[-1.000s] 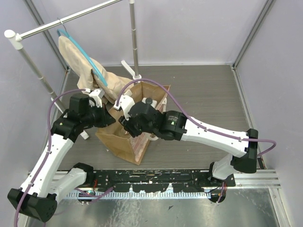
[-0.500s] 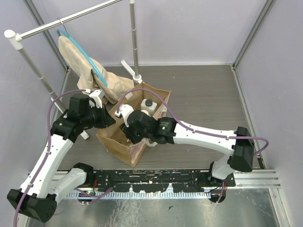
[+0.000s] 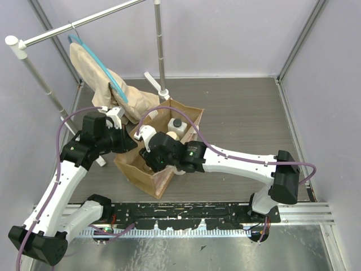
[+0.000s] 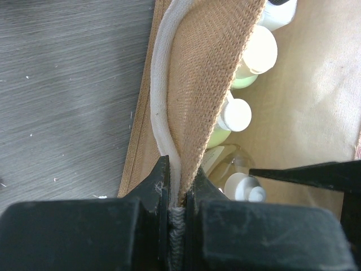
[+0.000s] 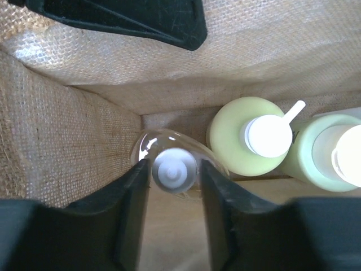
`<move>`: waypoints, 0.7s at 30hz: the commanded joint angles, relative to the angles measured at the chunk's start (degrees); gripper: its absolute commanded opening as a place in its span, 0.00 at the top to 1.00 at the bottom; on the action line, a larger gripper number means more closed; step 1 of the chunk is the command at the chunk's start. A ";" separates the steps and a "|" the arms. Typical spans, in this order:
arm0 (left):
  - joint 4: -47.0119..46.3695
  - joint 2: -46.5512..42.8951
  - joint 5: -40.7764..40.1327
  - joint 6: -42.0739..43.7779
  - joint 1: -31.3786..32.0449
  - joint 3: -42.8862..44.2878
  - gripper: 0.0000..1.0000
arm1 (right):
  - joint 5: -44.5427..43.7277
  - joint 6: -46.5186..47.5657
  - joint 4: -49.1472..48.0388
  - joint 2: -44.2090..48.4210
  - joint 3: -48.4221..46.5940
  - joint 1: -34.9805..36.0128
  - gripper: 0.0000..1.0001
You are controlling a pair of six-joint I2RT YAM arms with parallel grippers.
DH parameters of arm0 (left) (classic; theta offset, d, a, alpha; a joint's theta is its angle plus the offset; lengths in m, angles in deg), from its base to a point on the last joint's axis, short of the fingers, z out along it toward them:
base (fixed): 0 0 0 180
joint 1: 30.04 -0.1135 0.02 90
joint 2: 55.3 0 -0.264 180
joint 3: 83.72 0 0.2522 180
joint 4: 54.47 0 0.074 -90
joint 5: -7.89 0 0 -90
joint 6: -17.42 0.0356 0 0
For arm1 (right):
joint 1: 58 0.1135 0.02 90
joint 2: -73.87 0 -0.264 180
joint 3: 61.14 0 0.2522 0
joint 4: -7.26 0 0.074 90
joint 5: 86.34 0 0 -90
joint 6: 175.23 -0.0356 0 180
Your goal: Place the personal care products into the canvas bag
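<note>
The tan canvas bag (image 3: 148, 175) stands open mid-table. My left gripper (image 4: 179, 179) is shut on its cream strap (image 4: 161, 101) and rim, holding the mouth open (image 3: 128, 142). My right gripper (image 5: 174, 171) reaches down inside the bag (image 3: 151, 160), shut on the squat clear bottle (image 5: 169, 140) by its white-capped neck, low in a corner. Two yellow-green bottles (image 5: 248, 144) (image 5: 321, 155) with white caps stand beside it inside. The white bottle with black cap (image 3: 176, 125) stands at the bag's far end.
A beige garment on a blue hanger (image 3: 107, 79) hangs from a metal rack (image 3: 159, 45) behind and left of the bag. The rack's white foot (image 3: 153, 81) sits near the bag's far corner. Walls enclose the table.
My right arm has pushed leftward and deeper into the bag with the clear bottle, uncovering more of the white bottle. The left gripper has held the rim still.
</note>
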 commanded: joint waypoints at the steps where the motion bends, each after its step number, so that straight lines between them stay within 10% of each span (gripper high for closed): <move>1: -1.60 -1.98 0.36 0.25 0.11 1.48 0.91 | -0.78 0.15 0.01 3.17 -4.26 0.03 0.36; 4: -1.43 -2.06 0.23 0.17 0.12 1.92 0.91 | -2.45 2.05 1.55 5.36 -5.90 0.03 0.01; 13: -0.90 -2.29 0.85 -0.23 0.11 4.33 0.89 | -2.94 7.44 4.72 6.27 -14.64 -8.54 0.00; 16: -0.88 -2.02 1.66 -0.45 0.11 6.38 0.53 | 1.82 8.11 4.78 6.22 -16.60 -14.44 0.00; 17: -0.88 -1.86 1.75 -0.45 0.11 7.13 0.13 | 2.80 8.30 5.10 6.05 -17.38 -16.17 0.00; 18: -0.76 -1.66 1.88 -0.45 0.12 7.99 0.00 | 3.45 8.75 5.52 5.76 -18.44 -17.77 0.00; 21: -0.12 -0.73 1.80 -0.28 0.18 10.29 0.02 | 4.21 10.10 7.72 4.67 -21.80 -21.87 0.00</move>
